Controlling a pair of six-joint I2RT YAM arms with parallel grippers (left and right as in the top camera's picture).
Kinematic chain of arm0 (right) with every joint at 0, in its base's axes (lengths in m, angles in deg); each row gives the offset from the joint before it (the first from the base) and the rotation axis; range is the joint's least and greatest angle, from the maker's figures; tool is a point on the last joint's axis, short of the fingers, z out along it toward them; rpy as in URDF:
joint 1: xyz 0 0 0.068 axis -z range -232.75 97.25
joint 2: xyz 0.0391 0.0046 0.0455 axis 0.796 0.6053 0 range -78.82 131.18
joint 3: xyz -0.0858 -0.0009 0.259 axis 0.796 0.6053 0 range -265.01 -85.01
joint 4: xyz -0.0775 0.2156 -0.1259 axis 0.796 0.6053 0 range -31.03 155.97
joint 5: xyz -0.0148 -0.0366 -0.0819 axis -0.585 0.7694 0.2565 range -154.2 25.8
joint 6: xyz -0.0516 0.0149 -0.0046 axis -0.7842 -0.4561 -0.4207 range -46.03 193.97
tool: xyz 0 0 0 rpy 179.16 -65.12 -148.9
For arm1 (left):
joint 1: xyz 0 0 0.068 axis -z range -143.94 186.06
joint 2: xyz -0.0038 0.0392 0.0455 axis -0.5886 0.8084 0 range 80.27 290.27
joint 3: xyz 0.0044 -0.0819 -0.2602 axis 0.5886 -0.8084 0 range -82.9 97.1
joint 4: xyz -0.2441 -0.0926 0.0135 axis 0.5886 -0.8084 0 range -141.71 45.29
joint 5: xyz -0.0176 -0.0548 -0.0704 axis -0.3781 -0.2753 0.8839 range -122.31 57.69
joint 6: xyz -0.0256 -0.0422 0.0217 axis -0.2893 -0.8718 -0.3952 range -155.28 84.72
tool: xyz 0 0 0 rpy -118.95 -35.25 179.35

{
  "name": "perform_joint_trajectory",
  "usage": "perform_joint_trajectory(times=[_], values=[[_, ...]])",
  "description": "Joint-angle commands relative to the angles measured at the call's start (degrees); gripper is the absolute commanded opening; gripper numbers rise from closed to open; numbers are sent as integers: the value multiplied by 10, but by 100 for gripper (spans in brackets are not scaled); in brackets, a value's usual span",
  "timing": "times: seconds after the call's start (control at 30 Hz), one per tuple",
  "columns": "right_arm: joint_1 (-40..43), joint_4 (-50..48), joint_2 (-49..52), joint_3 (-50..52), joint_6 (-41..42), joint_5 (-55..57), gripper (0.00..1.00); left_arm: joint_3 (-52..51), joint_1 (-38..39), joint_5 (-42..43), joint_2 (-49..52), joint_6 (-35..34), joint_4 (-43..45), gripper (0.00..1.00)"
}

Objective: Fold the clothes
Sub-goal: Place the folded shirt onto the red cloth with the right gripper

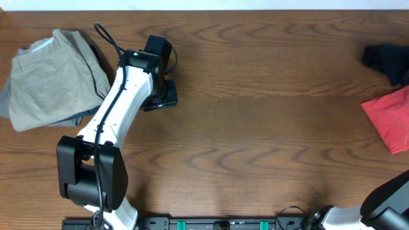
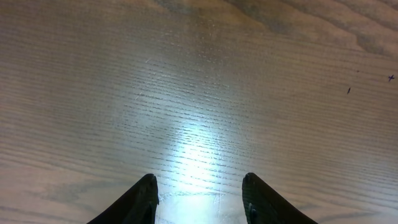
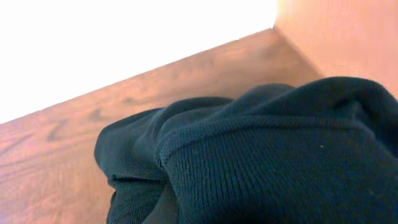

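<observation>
Black T-shirt (image 1: 385,59) shows bunched at the far right edge of the counter (image 1: 255,128), partly cut off by the edge of the overhead view. Just in front of it, also at the right edge, sits a red-pink cloth (image 1: 391,118); the two are close but whether they touch cannot be told. In the right wrist view, dark knitted fabric (image 3: 280,155) fills the lower right part of the picture, very close to the camera, with folds and a stitched hem showing and bare wood behind it.

A pair of khaki trousers (image 1: 54,76) lies crumpled at the far left of the counter, well apart from the T-shirt.

The left end effector (image 2: 199,200) hangs over bare wood near the trousers but not touching them. Its two dark fingers (image 2: 140,202) stand spread with nothing between them, and glare from a light falls on the wood just past their tips.

The right arm (image 1: 386,201) shows only as a white and black part in the near right corner of the overhead view. The right end effector's fingers appear in no picture; they are pressed together, and whether they pinch the fabric cannot be told.
</observation>
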Motion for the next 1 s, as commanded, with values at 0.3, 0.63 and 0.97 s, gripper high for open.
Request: perform_joint_trajectory(times=[0.3, 0.63, 0.97], values=[[10, 57, 55, -6, -86, 153, 1, 5, 0, -9, 0, -7, -6, 46], [69, 179, 130, -6, 15, 188, 22, 5, 0, -9, 0, -7, -8, 46], [139, 187, 115, -6, 38, 135, 21, 5, 0, -11, 0, -7, -8, 46]])
